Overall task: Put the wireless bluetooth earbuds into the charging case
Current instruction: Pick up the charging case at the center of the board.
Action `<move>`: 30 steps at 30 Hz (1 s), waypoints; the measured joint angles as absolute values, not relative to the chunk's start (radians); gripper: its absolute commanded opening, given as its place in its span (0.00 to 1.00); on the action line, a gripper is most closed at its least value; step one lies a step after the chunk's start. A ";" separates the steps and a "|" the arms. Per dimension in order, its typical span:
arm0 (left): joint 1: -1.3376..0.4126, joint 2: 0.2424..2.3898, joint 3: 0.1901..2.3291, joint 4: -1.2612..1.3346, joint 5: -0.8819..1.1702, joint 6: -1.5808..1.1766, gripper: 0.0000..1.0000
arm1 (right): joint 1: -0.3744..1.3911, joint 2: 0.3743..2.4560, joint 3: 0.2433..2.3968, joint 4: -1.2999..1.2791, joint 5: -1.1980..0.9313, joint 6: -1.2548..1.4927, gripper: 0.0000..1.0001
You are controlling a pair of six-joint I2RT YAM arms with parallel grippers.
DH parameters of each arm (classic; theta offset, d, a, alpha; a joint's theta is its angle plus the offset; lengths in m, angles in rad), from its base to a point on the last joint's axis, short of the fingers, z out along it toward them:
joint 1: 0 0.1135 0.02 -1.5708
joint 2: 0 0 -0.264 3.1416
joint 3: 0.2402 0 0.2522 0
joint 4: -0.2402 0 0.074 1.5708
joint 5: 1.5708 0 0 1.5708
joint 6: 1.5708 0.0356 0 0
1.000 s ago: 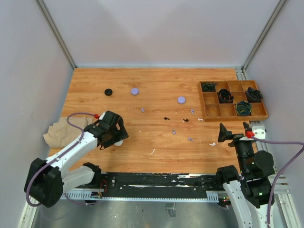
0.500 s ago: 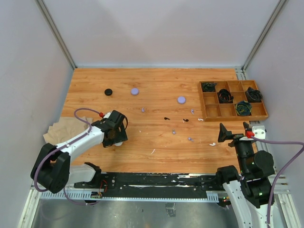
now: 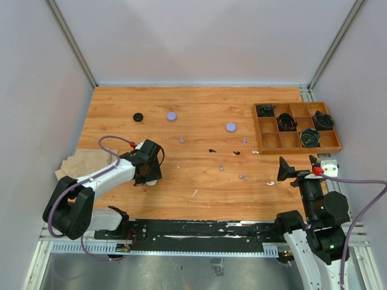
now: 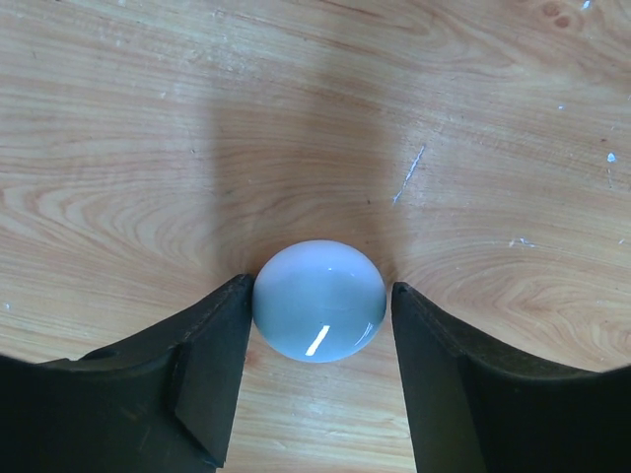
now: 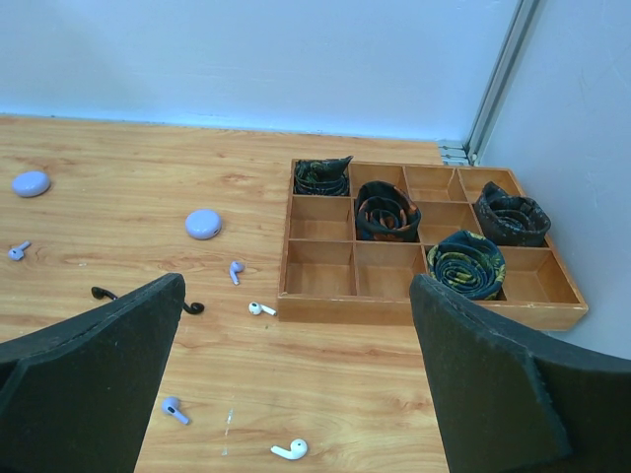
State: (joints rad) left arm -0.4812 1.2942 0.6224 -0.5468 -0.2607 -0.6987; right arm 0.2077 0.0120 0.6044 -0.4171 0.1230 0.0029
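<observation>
Where the top camera looks down, the left gripper (image 3: 150, 178) sits low. Its own camera shows a round shiny white case (image 4: 317, 301) between narrow fingers (image 4: 212, 365), one touching. The right gripper (image 5: 296, 296) is wide, tiny black, lavender and white earbuds (image 5: 289, 450) lying ahead

No text, label or number is legible anywhere.

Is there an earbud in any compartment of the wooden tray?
No: in the right wrist view the tray holds only four rolls of cloth, and the earbuds lie on the table.
</observation>
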 measured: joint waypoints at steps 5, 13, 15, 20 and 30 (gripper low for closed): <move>-0.481 1.294 0.622 -0.538 -0.248 -0.695 0.60 | 0.208 0.012 0.604 -0.417 0.121 0.003 0.99; -0.501 1.291 0.620 -0.530 -0.242 -0.687 0.56 | 0.208 0.012 0.604 -0.414 0.112 0.003 0.99; -0.518 1.287 0.618 -0.519 -0.242 -0.686 0.55 | 0.208 0.012 0.604 -0.412 0.099 0.004 0.99; -0.555 1.271 0.615 -0.484 -0.237 -0.680 0.53 | 0.208 0.064 0.612 -0.402 0.047 0.022 0.99; -0.655 1.151 0.583 -0.272 -0.283 -0.581 0.52 | 0.208 0.208 0.664 -0.386 -0.058 0.072 0.99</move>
